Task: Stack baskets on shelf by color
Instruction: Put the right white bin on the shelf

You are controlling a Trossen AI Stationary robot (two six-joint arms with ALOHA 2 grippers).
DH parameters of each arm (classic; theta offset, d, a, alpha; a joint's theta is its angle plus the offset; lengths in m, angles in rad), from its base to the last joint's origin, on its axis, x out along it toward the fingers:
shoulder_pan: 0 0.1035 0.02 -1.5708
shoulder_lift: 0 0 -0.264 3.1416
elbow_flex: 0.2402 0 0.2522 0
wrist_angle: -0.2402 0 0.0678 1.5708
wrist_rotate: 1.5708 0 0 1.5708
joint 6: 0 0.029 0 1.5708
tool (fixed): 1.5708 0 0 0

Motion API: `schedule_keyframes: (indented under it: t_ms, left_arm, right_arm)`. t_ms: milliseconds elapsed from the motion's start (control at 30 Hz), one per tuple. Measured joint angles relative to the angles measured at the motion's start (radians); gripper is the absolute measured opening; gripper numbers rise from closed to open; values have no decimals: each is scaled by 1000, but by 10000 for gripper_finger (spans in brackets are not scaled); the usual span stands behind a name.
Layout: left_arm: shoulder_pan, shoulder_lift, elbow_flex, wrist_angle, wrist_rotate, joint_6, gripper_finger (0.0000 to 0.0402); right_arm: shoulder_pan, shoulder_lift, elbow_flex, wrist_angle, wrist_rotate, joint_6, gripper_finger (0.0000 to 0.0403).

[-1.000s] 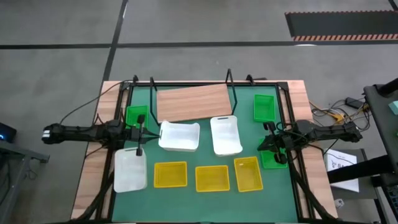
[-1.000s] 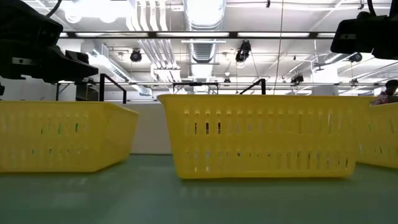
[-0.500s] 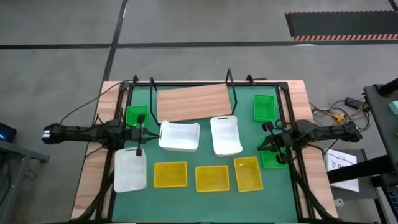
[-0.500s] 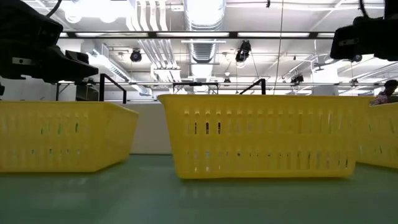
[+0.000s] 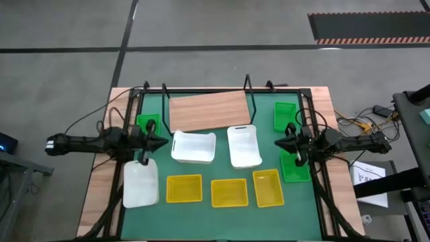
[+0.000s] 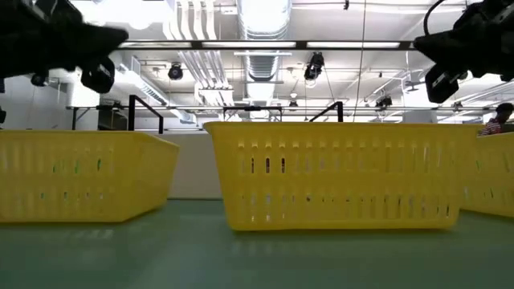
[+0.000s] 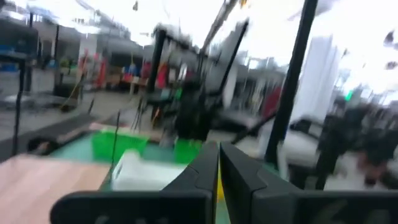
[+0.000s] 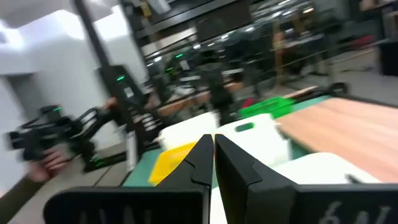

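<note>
Left gripper (image 5: 161, 142) beside white basket (image 5: 194, 148) — fingers together, right gripper (image 5: 279, 144) over green basket (image 5: 294, 169) — fingers together, shelf (image 5: 209, 111) bare

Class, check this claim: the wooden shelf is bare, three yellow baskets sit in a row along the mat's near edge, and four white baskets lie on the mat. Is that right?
Not quite. The high view shows three white baskets, not four. The rest holds: the shelf carries nothing, and three yellow baskets sit in a row along the mat's near edge.
</note>
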Motion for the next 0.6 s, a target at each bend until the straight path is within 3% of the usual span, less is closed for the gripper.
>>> schedule_keyframes:
  t_ms: [133,233,333,600]
  left_arm:
    - [0,-2,0,117,2,-6,0]
    - [-1,-2,0,130,30,-119,0]
    - [-1,5,0,127,30,-137,0]
    - [-1,16,0,196,-8,6,0]
  right_arm:
    - [0,0,0,2,38,0,9]
    - [0,0,0,20,38,1,9]
    - [0,1,0,44,50,-13,9]
    - [1,27,0,233,89,-65,9]
